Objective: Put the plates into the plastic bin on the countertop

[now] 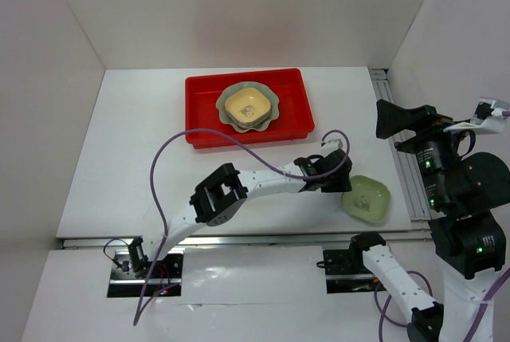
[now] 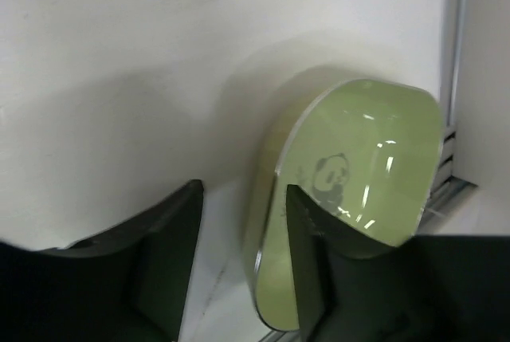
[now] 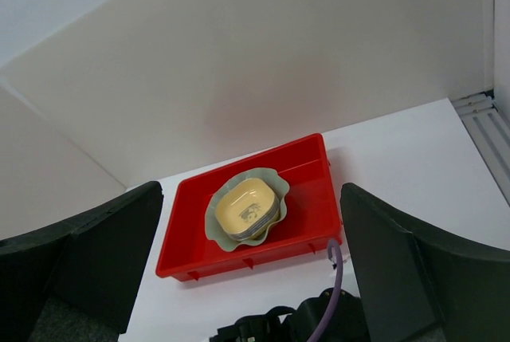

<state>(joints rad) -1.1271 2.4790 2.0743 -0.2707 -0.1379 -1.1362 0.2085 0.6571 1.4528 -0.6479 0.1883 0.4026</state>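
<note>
**Plates: one light green dish at the left jaws, the rest stacked in the red bin**

The left jaws stand open and straddle the near rim of the light green plate (image 2: 358, 159); one jaw sits over the dish's inner face beside its panda print, the other hangs outside with a clear gap to the rim; nothing is clamped yet. This looks like the set-up for a rim pinch, since a shallow dish offers no other edge to take; the jaws would have to close before any lift. From above, that plate (image 1: 368, 200) lies on the white tabletop (image 1: 127, 159) near its right edge, close to the metal rail (image 1: 402, 167) and well apart from the bin; the left arm reaches across to it, with its purple cable (image 1: 159, 167) looping behind.

The right jaws are spread wide with nothing between them; that arm is held high at the right, probably to keep clear of the left arm's path.

The red plastic bin (image 1: 203, 111) sits at the back of the tabletop; inside it the pale green scalloped dish (image 1: 271, 99) carries the yellow plate (image 1: 247, 107) nested in its centre; thin rims show under the yellow one, their colours too small to tell. By this layout, the green plate appears to be the last one outside.
</note>
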